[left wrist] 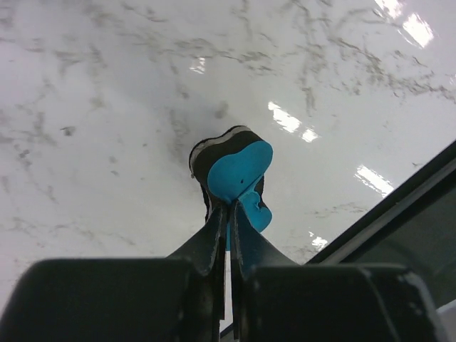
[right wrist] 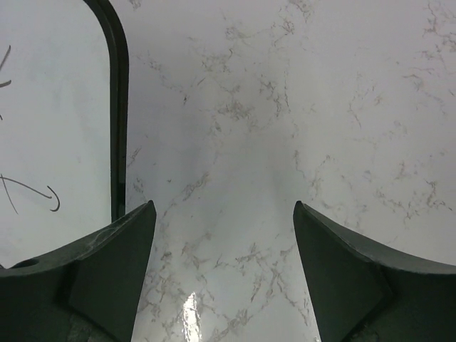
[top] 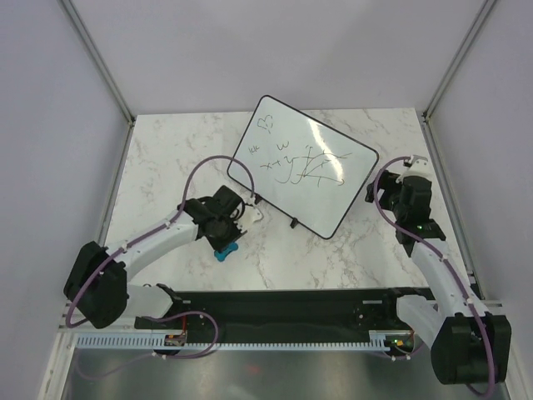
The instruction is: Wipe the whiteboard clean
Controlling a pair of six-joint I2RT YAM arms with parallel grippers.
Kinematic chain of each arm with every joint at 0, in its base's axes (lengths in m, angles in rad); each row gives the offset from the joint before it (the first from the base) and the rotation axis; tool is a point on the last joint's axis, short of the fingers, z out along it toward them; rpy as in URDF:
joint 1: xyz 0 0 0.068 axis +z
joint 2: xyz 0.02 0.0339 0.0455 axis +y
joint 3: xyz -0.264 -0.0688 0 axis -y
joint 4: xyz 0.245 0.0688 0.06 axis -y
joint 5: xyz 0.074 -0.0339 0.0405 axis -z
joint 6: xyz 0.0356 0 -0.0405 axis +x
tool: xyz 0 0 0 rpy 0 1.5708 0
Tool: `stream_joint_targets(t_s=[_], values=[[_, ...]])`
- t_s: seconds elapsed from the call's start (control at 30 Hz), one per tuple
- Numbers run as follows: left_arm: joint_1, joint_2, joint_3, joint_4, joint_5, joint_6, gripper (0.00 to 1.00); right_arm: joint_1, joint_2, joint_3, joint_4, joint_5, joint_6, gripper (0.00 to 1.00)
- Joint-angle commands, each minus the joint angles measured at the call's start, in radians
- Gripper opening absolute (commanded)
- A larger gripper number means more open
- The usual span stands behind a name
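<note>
Nearest the overhead camera, the two arms rose from the near edge of the bench [top: 166, 150]. Beyond them the whiteboard [top: 283, 125] sat mid-bench toward the far edge. It was turned askew, so its long axis ran from the far-left corner's side down toward the right edge, and dark scribbles [top: 304, 167] crossed its face. The left gripper [top: 226, 242] hung just off the board's near-left long edge, clenched on the blue eraser [left wrist: 239, 174] and pointing back toward the near edge (away from the board). The marks therefore lay up and to its right, and I judged it would have to swing round that way. The right gripper [right wrist: 224, 242] hovered near the board's right-hand corner with its jaws spread wide and nothing between them. It stood beside the frame without touching it, so the left arm looked better placed to wipe.
</note>
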Motion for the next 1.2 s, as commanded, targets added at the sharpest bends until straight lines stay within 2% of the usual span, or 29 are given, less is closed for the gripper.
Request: stream_joint_targets(t_s=[0.0, 0.23, 0.3, 0.43, 0.6, 0.8, 0.83, 0.9, 1.17], values=[[0.103, -0.046, 0.085, 0.053, 0.002, -0.003, 0.02, -0.060, -0.068, 0.057, -0.096, -0.094, 0.008, 0.86], [0.273, -0.037, 0.253, 0.123, 0.094, -0.055, 0.02, -0.089, -0.062, 0.036, -0.027, -0.440, 0.063, 0.86], [0.286, -0.013, 0.317, 0.171, 0.097, -0.075, 0.02, -0.092, -0.045, -0.008, 0.084, -0.476, 0.114, 0.86], [0.293, 0.073, 0.441, 0.240, 0.102, -0.131, 0.02, -0.102, 0.001, -0.081, 0.169, -0.493, 0.132, 0.83], [0.293, 0.176, 0.546, 0.317, 0.104, -0.151, 0.02, -0.102, 0.074, -0.124, 0.355, -0.594, 0.171, 0.75], [0.295, 0.271, 0.627, 0.375, 0.076, -0.151, 0.02, -0.103, 0.154, -0.151, 0.476, -0.680, 0.114, 0.52], [0.296, 0.303, 0.641, 0.378, 0.068, -0.158, 0.02, -0.103, 0.158, -0.157, 0.481, -0.685, 0.105, 0.43], [0.299, 0.344, 0.696, 0.407, 0.058, -0.164, 0.02, -0.103, 0.168, -0.165, 0.511, -0.692, 0.105, 0.35], [0.332, 0.624, 1.002, 0.455, 0.050, -0.254, 0.02, -0.103, 0.164, -0.161, 0.455, -0.666, 0.040, 0.16]])
